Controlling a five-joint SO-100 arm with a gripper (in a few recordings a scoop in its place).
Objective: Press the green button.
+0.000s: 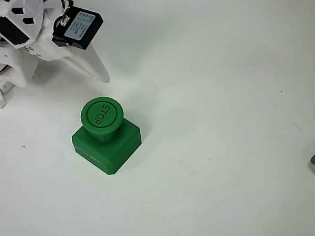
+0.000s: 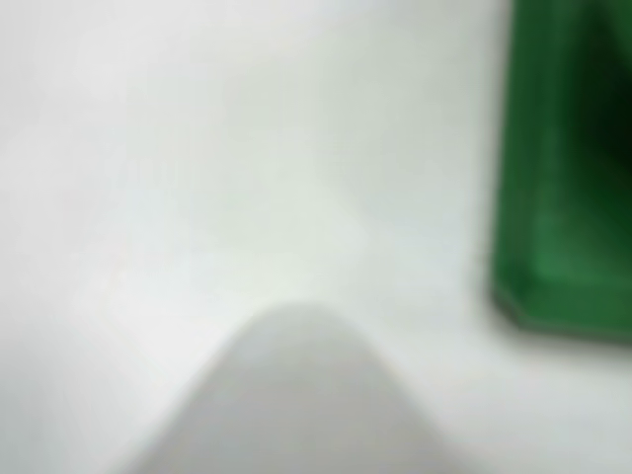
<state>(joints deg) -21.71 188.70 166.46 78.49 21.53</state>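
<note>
Blurred white fingers [image 2: 296, 395] – glossy green button [image 1: 102, 118] apart, round cap.

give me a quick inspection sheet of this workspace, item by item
surface: plain white table, small dark specks
job's things: green button upright on its square base, cap reads STOP, nothing touching it; a blurred green edge shows in the wrist view
clutter: nothing seen
grippers: white gripper at upper left in the overhead view, tip low beside the button, apart from it; open or shut cannot be told
cables: short wires at the black box on the gripper
surroundings: dark object cut off at right edge
</note>
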